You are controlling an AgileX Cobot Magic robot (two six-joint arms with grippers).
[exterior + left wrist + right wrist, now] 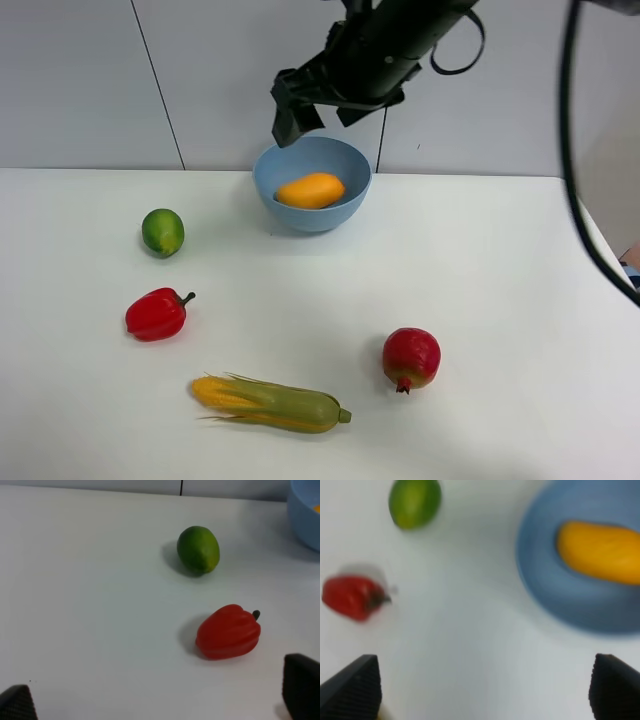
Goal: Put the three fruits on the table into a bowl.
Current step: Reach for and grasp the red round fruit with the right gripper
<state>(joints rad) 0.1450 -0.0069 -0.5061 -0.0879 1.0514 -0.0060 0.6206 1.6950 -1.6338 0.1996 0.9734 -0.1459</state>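
The orange-yellow mango (311,190) lies inside the light-blue bowl (275,168) at the back middle of the white table (480,280). It also shows in the right wrist view (600,551), in the bowl (545,575). My right gripper (315,115) hangs open and empty just above the bowl's far-left rim; its fingertips (355,687) stand wide apart. The green lime (163,232) (198,550) (414,502) lies at the left. The red pomegranate (411,359) lies at the front right. My left gripper (160,705) is open and empty, short of the lime; it is out of the exterior view.
A red bell pepper (156,314) (229,632) (354,598) lies in front of the lime. A corn cob in green husk (270,402) lies at the front middle. A black cable (575,180) hangs at the right. A grey wall stands behind the table.
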